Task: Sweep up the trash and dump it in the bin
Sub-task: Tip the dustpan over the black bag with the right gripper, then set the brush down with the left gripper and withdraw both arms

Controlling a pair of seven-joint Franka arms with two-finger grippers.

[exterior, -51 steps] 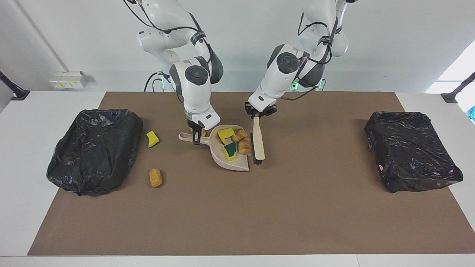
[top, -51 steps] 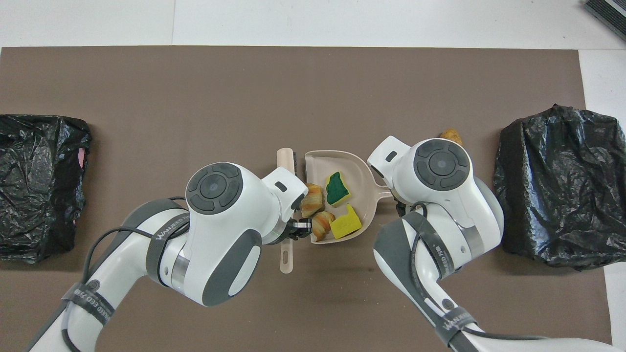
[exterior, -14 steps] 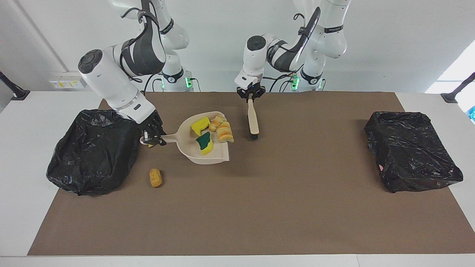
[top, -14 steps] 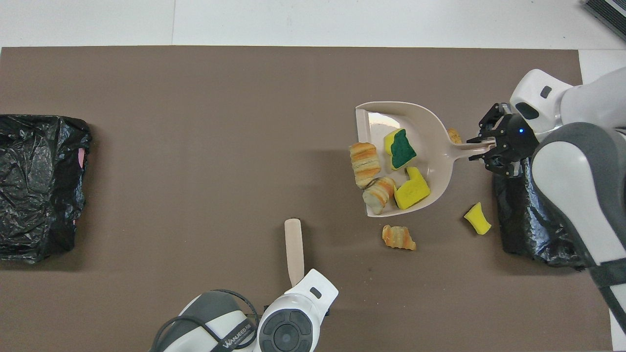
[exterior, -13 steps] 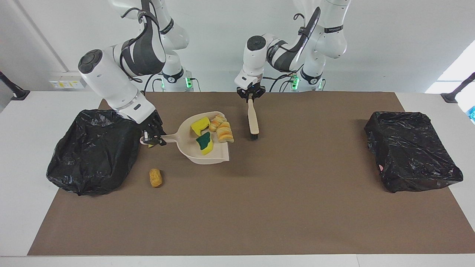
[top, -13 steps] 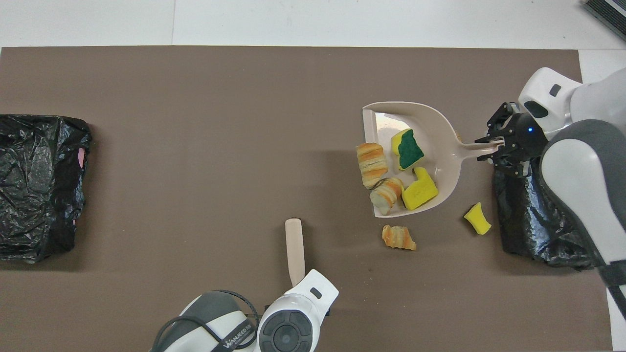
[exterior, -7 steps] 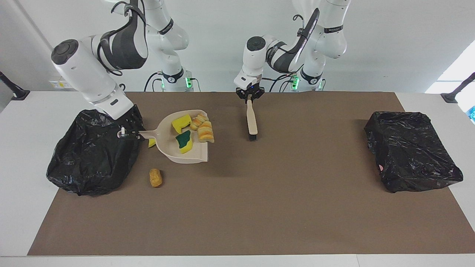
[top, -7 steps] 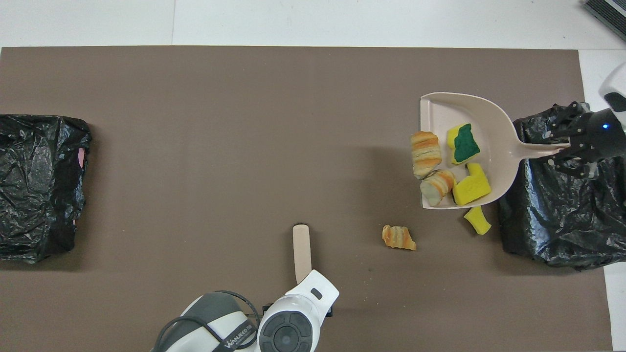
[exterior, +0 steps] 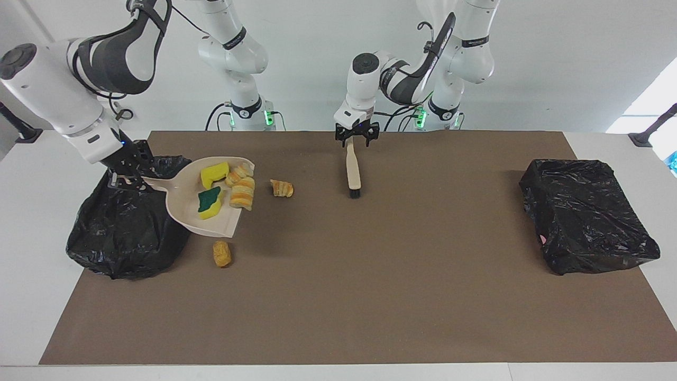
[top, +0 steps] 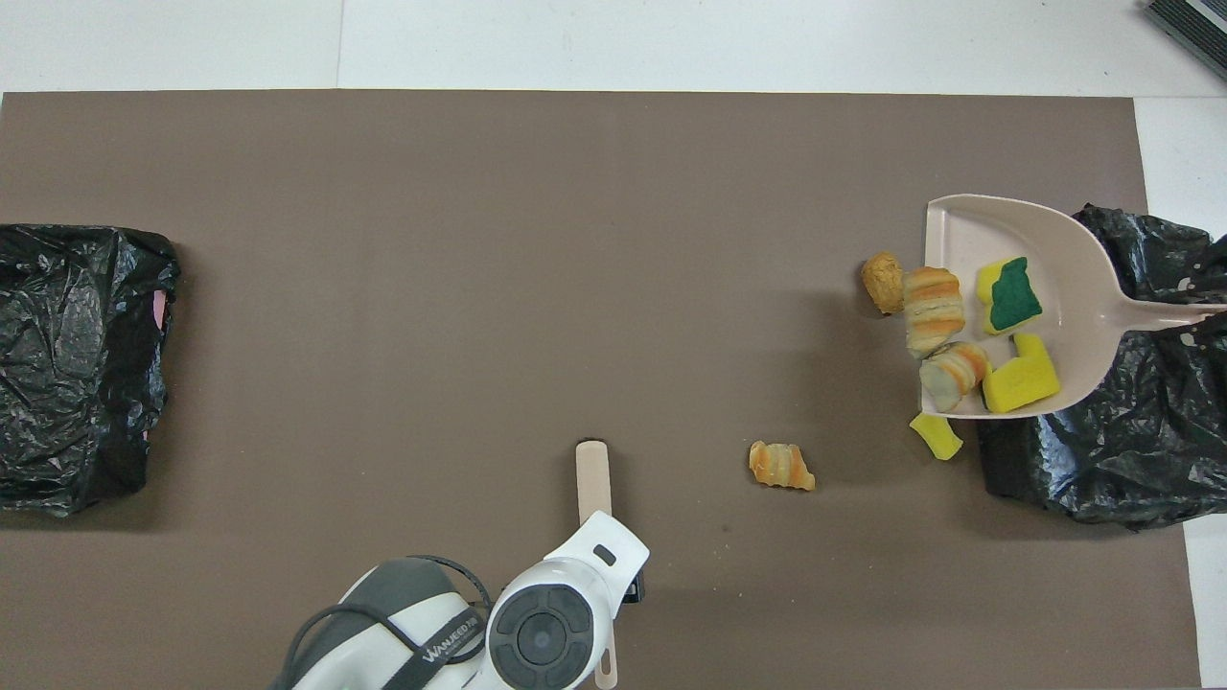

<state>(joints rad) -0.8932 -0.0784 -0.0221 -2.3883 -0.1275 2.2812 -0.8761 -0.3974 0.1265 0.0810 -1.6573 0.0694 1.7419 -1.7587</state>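
From overhead, the handle of the beige plastic dustpan (top: 1074,287) runs off the picture's edge, so the right tool (exterior: 126,177) gripping it is out of that view. There the left arm's wrist covers the left tool (exterior: 355,138) and the middle of the beige hand brush (top: 592,474). In the facing view the raised dustpan hides the small yellow sponge chunk (top: 937,436) beside the black bin bag (top: 1122,450).
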